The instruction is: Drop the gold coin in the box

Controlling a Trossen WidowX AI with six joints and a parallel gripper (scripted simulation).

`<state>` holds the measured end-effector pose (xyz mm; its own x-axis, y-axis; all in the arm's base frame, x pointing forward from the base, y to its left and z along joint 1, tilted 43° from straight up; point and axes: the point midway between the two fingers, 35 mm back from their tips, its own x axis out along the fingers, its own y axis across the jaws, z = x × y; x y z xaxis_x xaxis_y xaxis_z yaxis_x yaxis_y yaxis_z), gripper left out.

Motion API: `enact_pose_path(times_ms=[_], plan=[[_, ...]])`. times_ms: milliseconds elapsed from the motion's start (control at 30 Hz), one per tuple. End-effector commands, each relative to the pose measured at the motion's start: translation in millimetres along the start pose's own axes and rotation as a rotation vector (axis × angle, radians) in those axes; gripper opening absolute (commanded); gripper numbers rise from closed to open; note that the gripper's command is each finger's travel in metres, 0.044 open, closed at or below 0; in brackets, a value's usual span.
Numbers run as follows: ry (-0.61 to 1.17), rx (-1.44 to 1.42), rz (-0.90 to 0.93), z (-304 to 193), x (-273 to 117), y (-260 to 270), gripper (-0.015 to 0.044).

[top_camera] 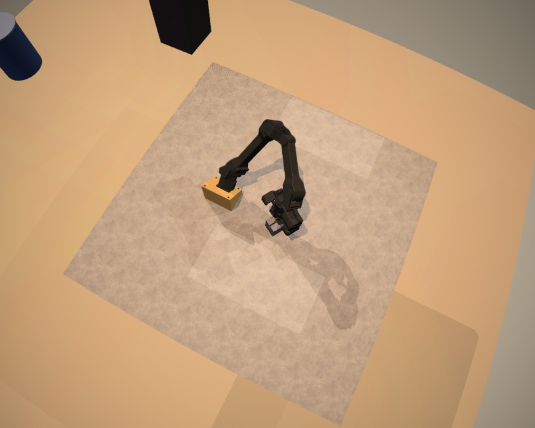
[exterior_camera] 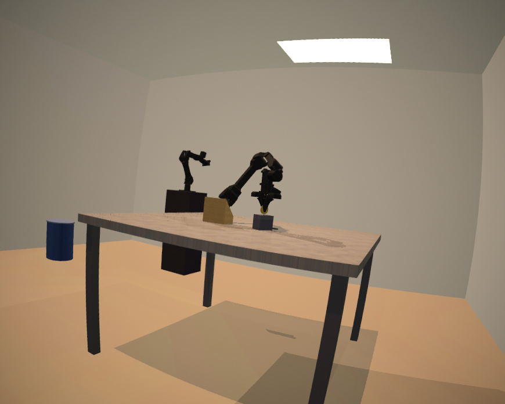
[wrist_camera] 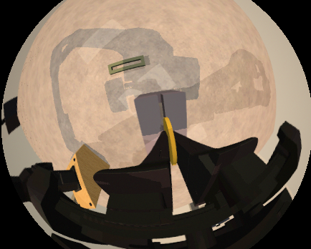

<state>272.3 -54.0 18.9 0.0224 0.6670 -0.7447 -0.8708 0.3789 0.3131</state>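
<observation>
A: where's the holder (wrist_camera: 140,63)?
B: left of the box (top_camera: 273,226) (exterior_camera: 262,222) (wrist_camera: 175,109) in the wrist view, lying on the table (top_camera: 147,232) (exterior_camera: 227,246) (wrist_camera: 218,43).
A: and the coin (exterior_camera: 263,209) (wrist_camera: 170,139)?
B: on edge just above the box, lol, gripper (exterior_camera: 263,209) (wrist_camera: 166,134) jaws pinching it.
</observation>
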Motion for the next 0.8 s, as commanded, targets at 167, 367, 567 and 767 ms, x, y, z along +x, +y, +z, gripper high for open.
enact_pose_path(times_ms=[167, 367, 567, 767], plan=[[0.0, 0.0, 0.0, 0, 2, 0, 0.0026], [0.0, 0.0, 0.0, 0, 2, 0, 0.0161], [0.0, 0.0, 0.0, 0, 2, 0, 0.0161], [0.0, 0.0, 0.0, 0, -9, 0, 0.0266]])
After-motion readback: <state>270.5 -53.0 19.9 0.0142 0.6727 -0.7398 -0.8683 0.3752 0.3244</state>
